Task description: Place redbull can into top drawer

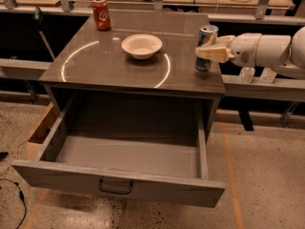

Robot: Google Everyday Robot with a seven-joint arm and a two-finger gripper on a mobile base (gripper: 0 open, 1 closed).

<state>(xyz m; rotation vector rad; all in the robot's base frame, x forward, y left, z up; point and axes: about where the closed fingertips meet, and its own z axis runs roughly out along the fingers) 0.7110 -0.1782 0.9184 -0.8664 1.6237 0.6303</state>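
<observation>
White arm's gripper point(206, 51) at the grey bench point(109, 66) edge, cream fingers point(210, 55) pinching the tall slim blue-and-silver redbull can point(207, 34) (upright), wide shallow grey top drawer point(119, 187) open below-left of the fingers, round white bowl point(141, 46) to their left.

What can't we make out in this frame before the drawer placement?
Camera view: midsection of the redbull can, hidden by the end effector near the right edge of the table; whether it is held cannot be told.
Camera view: floor of the top drawer nearest its front, hidden by the front panel.
Camera view: the arm beyond the wrist, cut off by the right edge.
</observation>
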